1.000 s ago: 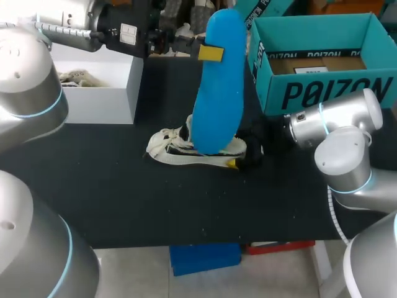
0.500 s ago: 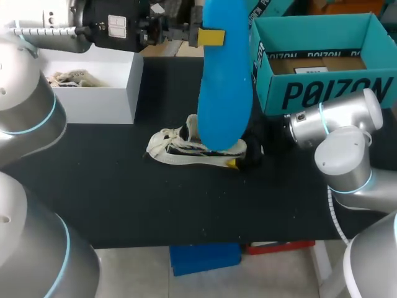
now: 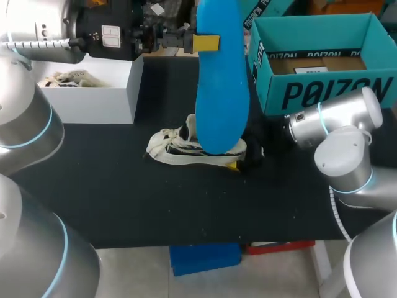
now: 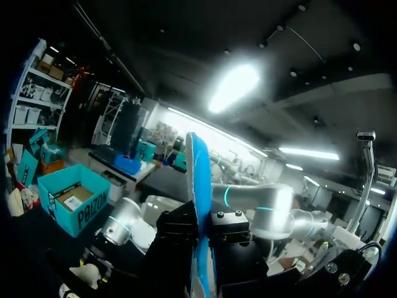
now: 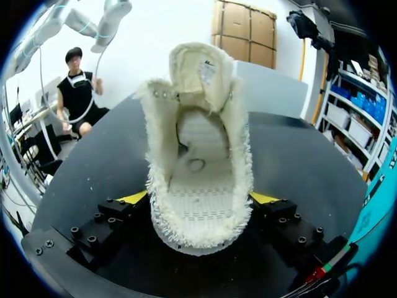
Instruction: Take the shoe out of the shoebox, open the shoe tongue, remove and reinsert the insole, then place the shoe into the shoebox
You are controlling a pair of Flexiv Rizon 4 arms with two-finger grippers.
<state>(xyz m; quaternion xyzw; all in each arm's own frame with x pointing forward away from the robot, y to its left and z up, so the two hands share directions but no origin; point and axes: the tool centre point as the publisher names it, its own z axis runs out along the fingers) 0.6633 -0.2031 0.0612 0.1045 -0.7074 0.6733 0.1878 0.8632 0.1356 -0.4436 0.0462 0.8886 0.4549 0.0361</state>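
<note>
A cream knitted shoe (image 3: 169, 149) stands on its sole on the black table (image 3: 124, 192), toe toward the left. My left gripper (image 3: 200, 43) is shut on a blue insole (image 3: 220, 93), which hangs upright over the shoe's heel end. In the left wrist view the insole (image 4: 195, 180) shows edge-on between the dark fingers of the left gripper (image 4: 200, 239). My right gripper (image 3: 247, 155) is at the shoe's heel. In the right wrist view the shoe (image 5: 198, 149) gapes with its tongue folded back, and its heel sits between the wide-open fingers of the right gripper (image 5: 198, 200).
The teal shoebox (image 3: 322, 90) stands open at the back right, close behind my right arm. A white box (image 3: 99, 102) holding the other cream shoe stands at the back left. Bare black table stretches in front of the shoe.
My left arm has drawn back to the left and lifted the insole a little, swinging it from a tilt to nearly upright. The shoe and the right arm have stayed in place.
</note>
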